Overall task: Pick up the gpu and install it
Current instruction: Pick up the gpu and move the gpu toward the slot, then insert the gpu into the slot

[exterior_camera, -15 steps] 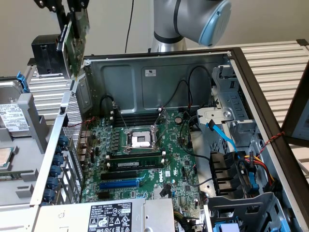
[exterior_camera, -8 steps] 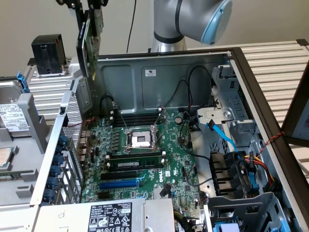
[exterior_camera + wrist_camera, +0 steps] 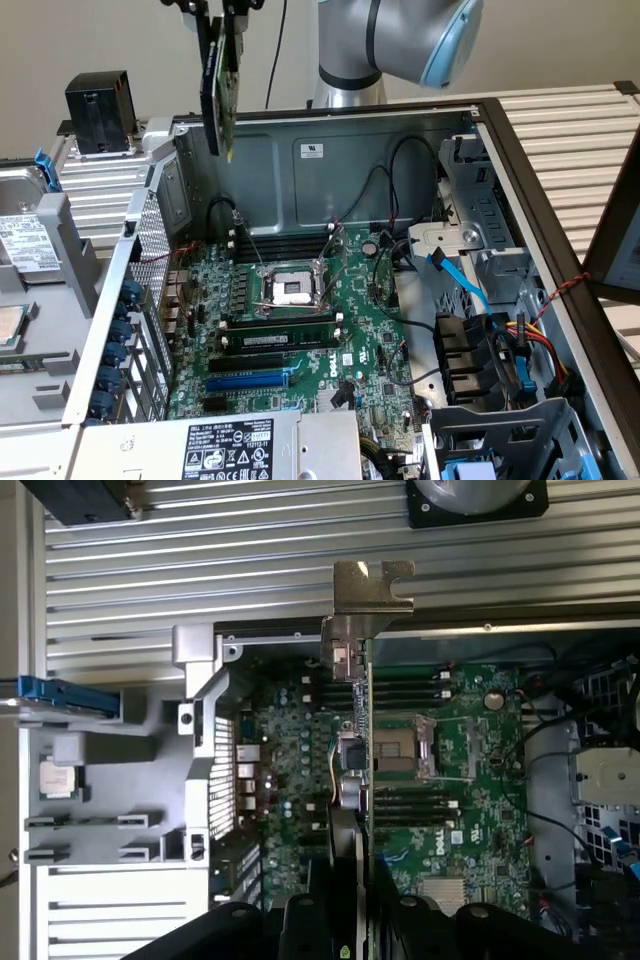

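The gpu hangs edge-down in the air above the back left corner of the open computer case, its black shroud and green board facing sideways. My gripper is shut on its upper edge at the top of the exterior view. In the wrist view the gpu runs edge-on away from the gripper, with its metal bracket at the far end. Below it lies the green motherboard. The blue expansion slot on the motherboard is bare.
A memory stick sits in a slot below the CPU socket. A grey power supply fills the case's near edge. Cables and drive bays crowd the exterior view's right. A black block stands on the left.
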Tool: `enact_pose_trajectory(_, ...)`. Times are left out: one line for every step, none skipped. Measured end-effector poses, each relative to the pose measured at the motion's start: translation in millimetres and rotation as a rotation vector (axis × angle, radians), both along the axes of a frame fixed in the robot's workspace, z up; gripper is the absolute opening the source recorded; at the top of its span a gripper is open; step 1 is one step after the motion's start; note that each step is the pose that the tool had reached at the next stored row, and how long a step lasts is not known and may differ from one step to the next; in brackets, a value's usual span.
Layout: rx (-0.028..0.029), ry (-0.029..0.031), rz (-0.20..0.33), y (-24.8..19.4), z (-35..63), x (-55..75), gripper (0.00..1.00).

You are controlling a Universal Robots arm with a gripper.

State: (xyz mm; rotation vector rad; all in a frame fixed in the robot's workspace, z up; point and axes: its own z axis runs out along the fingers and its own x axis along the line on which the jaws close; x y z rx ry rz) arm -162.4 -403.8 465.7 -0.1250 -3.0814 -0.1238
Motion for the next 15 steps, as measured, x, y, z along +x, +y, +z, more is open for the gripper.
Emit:
enact_pose_trajectory(0.0,0.002,0.0,0.0,0.0,4.1,0.27)
enact_pose_trajectory(0.0,0.0038,0.0,0.0,0.0,8.2,0.27)
enact_pose_trajectory(0.0001,0.0056,0.0,0.0,0.0,11.7,0.27)
enact_pose_trajectory(0.0,0.0073,0.0,-0.1,0.0,13.4,0.27)
enact_pose_trajectory(0.0002,0.0087,0.0,-0.3,0.0,13.9,0.27)
enact_pose_trajectory(0.0003,0.0095,0.0,-0.3,0.0,13.9,0.27)
enact_pose_trajectory(0.0003,0.0095,0.0,-0.3,0.0,14.0,0.27)
enact_pose_trajectory(0.0003,0.0095,0.0,-0.3,0.0,14.0,0.27)
enact_pose_trajectory(0.0002,0.0096,0.0,-0.3,0.0,14.0,0.27)
enact_pose_trajectory(0.0003,0.0096,0.0,-0.3,0.0,14.0,0.27)
enact_pose_trajectory(0.0003,0.0096,0.0,-0.3,0.0,14.0,0.27)
enact_pose_trajectory(0.0003,0.0096,0.0,-0.3,0.0,14.0,0.27)
enact_pose_trajectory(0.0003,0.0096,0.0,-0.3,0.0,14.0,0.27)
enact_pose_trajectory(0.0003,0.0096,0.0,-0.3,0.0,14.0,0.27)
enact_pose_trajectory(0.0002,0.0096,0.0,-0.3,0.0,14.0,0.27)
